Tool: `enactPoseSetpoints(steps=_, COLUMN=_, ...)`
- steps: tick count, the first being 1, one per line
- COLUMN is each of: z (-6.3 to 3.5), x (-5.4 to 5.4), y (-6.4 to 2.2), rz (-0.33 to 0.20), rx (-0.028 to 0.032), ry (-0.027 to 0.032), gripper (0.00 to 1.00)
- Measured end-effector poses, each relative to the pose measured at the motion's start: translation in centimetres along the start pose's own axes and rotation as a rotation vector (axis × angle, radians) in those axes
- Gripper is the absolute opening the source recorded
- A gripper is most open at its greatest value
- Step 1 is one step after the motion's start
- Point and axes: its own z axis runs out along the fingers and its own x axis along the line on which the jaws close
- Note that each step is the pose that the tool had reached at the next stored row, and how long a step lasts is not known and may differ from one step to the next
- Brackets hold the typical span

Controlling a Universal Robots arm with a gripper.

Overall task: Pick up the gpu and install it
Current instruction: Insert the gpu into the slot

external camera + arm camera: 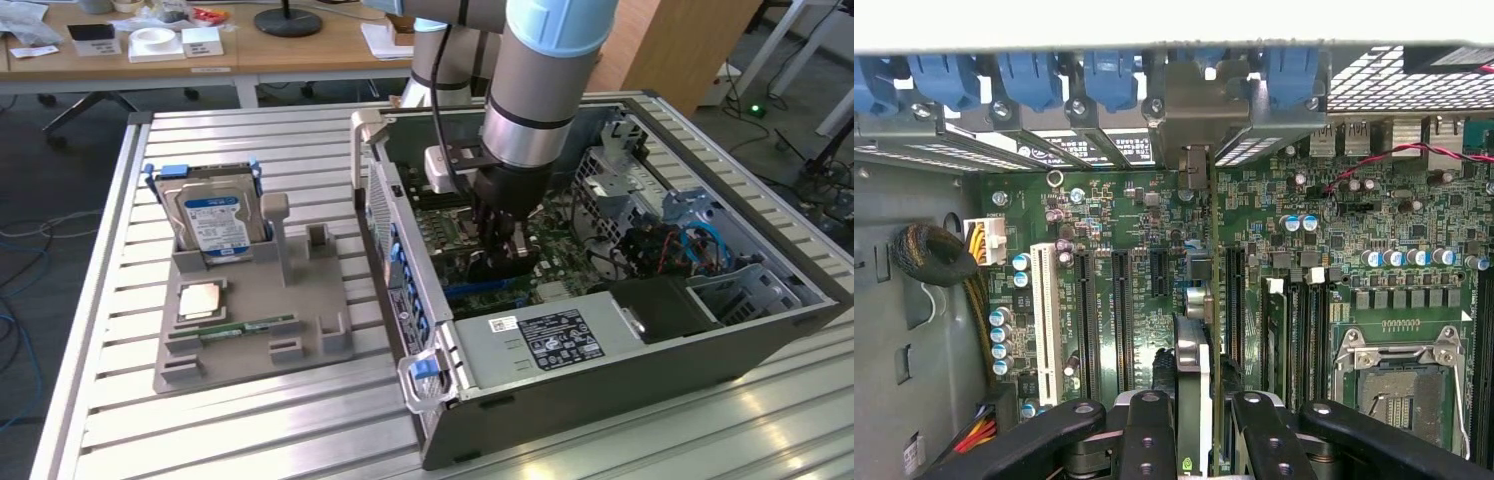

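Note:
The gpu (1192, 365) stands on edge between my fingers (1149, 432). It runs up over the green motherboard (1354, 250) between the black expansion slots, and its silver end bracket (1199, 110) sits against the case's rear slot openings with blue latches. My gripper (1204, 440) is shut on the card. In the exterior view my gripper (497, 258) reaches down into the open computer case (627, 380), with the dark gpu (483, 270) low over the motherboard.
A grey holder (254, 320) at the exterior view's left carries a silver hard drive (214, 225), a processor chip (200, 300) and a green memory stick (247, 328). Inside the case are a power supply (561, 335), drive cages (627, 180), cables and an empty CPU socket (1399, 385).

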Motion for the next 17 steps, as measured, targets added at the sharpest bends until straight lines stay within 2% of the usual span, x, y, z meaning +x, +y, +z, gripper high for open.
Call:
enactPoseSetpoints(steps=2, z=0.01, x=0.0, y=-0.05, rz=0.0, rx=-0.0023, ry=0.0, gripper=0.27)
enactPoseSetpoints(steps=8, z=0.0, x=0.0, y=-0.08, rz=0.0, rx=-0.0034, ry=0.0002, gripper=0.27)
enactPoseSetpoints(steps=10, z=0.01, x=-0.01, y=-0.13, rz=0.0, rx=-0.0055, ry=0.0002, gripper=0.27)
enactPoseSetpoints(steps=17, z=0.0, x=-0.01, y=-0.09, rz=0.0, rx=-0.006, ry=0.0005, gripper=0.27)
